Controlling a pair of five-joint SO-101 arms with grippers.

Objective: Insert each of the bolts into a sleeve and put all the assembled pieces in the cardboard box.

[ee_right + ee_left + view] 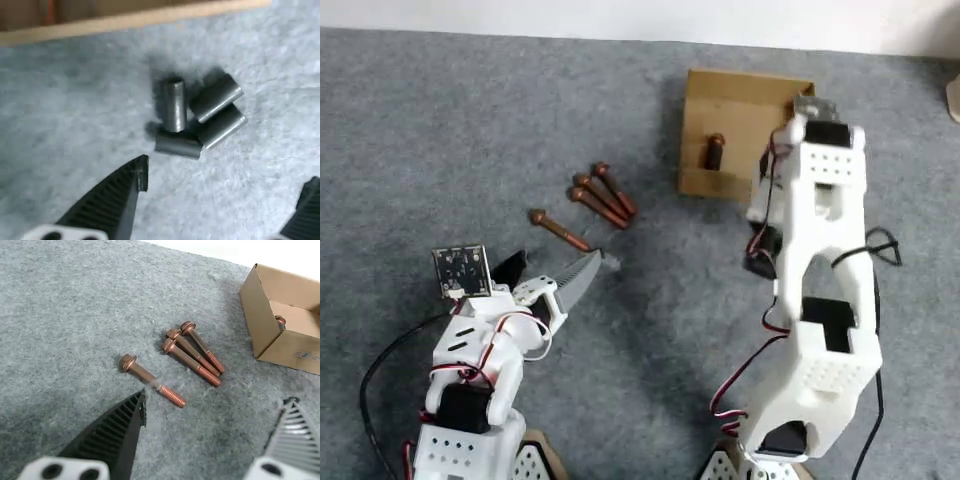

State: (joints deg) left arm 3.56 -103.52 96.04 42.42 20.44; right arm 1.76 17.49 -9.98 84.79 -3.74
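A single copper bolt [152, 380] lies on the grey mat just beyond my left gripper [216, 402], which is open and holds nothing. Three more bolts [194, 352] lie side by side farther on, toward the cardboard box [260, 315]. One bolt with a sleeve [714, 152] lies inside the box [750, 110]. Several dark sleeves [197, 117] lie in a tight cluster on the mat beside the box wall [125, 20]. My right gripper [227, 177] hovers open just short of them. In the high view the right arm [820, 250] covers the sleeves.
The grey mat [440, 130] spreads wide to the left of the bolts. The left arm's base [470, 400] sits at the near left, and cables trail beside both arms. The box stands at the far edge of the mat.
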